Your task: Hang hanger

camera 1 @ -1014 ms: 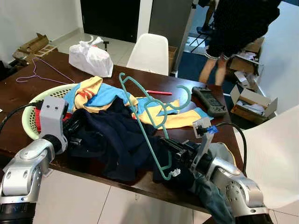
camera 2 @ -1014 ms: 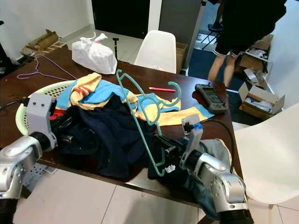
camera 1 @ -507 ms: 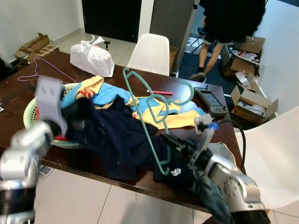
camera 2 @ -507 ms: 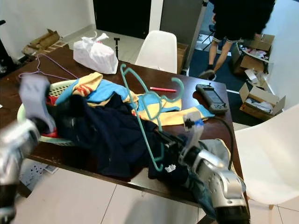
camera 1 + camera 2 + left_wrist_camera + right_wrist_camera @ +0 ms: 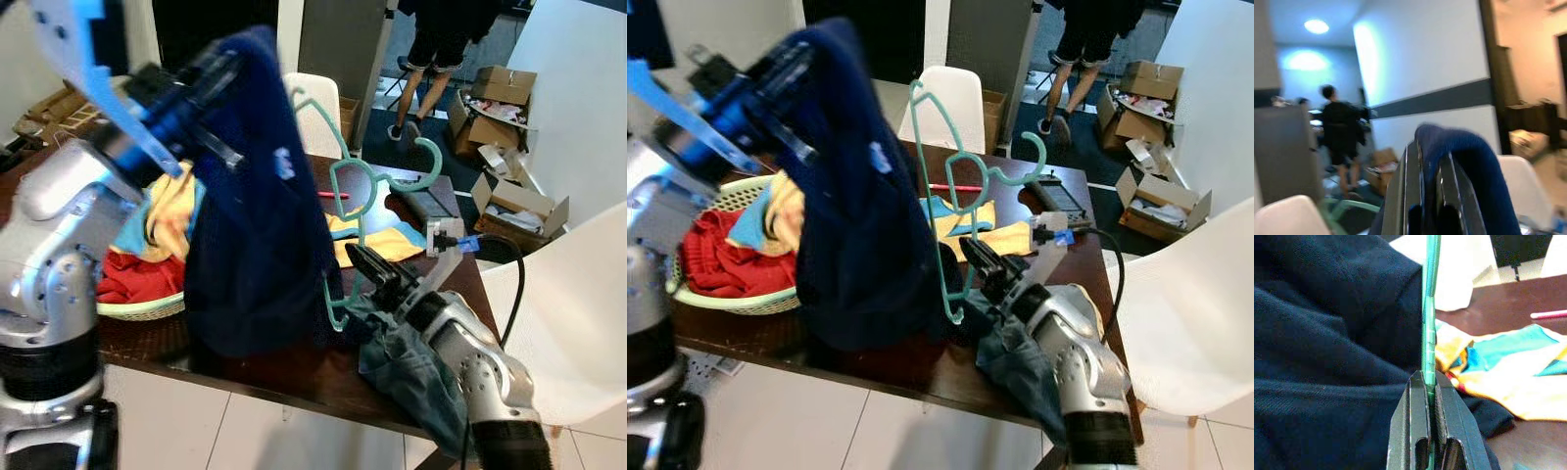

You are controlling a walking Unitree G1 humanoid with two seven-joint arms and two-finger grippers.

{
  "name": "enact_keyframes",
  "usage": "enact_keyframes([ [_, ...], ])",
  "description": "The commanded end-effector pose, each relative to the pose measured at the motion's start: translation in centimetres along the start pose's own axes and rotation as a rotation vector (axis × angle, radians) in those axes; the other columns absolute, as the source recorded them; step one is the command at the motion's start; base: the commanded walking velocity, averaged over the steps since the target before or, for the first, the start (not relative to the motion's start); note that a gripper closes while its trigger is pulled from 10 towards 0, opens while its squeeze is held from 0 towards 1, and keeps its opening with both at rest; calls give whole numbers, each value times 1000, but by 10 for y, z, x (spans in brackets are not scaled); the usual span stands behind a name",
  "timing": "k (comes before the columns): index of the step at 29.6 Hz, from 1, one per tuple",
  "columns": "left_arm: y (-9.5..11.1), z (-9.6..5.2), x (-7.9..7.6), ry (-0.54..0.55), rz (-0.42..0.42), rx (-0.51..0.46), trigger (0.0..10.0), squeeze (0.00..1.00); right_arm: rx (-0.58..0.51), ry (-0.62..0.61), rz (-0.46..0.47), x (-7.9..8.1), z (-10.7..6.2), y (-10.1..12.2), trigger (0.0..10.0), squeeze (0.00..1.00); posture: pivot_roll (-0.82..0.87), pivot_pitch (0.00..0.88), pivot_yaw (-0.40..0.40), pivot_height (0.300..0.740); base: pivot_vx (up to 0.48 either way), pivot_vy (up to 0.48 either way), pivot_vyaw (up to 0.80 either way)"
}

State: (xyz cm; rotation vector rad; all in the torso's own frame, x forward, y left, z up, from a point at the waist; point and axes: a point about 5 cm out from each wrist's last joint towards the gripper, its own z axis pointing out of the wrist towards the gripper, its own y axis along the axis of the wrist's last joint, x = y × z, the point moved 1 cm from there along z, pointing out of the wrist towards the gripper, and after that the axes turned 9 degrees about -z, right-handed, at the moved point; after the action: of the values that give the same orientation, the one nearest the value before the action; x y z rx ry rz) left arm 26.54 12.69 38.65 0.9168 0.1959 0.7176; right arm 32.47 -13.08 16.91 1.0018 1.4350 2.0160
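we are holding up a navy garment with our left tool, raised high above the counter; in the left wrist view its fingers are pressed together on a fold of the cloth, which is draping over them and hanging down to the counter's near edge. our right tool is sitting low over the counter's right side, its fingers pinching the thin edge of the teal hanger. the hanger is standing nearly upright just beside the hanging garment, hook end pointing right. a pale green basket with red, yellow and blue clothes is resting on the counter behind the left arm. more yellow and blue cloth is lying flat behind the hanger, and a red pen beyond it. a grey-blue garment is spilling off the counter under the right arm. a black handheld device is lying near the far right corner. white chairs are standing to the right and at the far side, and a person in dark shorts is standing near cardboard boxes.
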Motion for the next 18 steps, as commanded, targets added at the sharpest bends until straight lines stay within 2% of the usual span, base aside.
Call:
enact_keyframes([
  [1,20,6,-11,-61,6,-89,0,0,-22,-28,2,-6,-1,3,10000,0,111,0,-66,740,0,0,0],
  [4,39,11,-18,-99,-41,-167,0,0,-35,-43,9,-9,1,3,10000,0,116,0,-64,740,0,0,0],
  [9,48,12,-22,-128,-116,-222,0,0,-38,-57,7,-10,3,3,10000,0,123,0,-64,740,0,0,0],
  [10,38,10,-22,-110,-118,-169,5255,0,-36,-76,-2,-12,4,2,10000,0,120,0,-59,740,0,0,0],
  [11,38,10,-22,-110,-118,-169,5255,0,-36,-76,-2,-12,4,2,10000,0,120,0,-59,740,0,0,0],
  [12,22,7,-22,-80,-141,-109,10000,0,-38,-99,-6,-15,5,1,10000,0,120,0,-57,740,0,0,0],
  [15,-21,-8,-18,23,-170,57,10000,0,-54,-164,-17,-25,5,5,10000,0,111,0,-53,740,0,0,0],
  [18,-30,-11,-18,43,-179,101,10000,0,-62,-173,-22,-28,4,7,10000,0,113,0,-50,740,0,0,0],
])
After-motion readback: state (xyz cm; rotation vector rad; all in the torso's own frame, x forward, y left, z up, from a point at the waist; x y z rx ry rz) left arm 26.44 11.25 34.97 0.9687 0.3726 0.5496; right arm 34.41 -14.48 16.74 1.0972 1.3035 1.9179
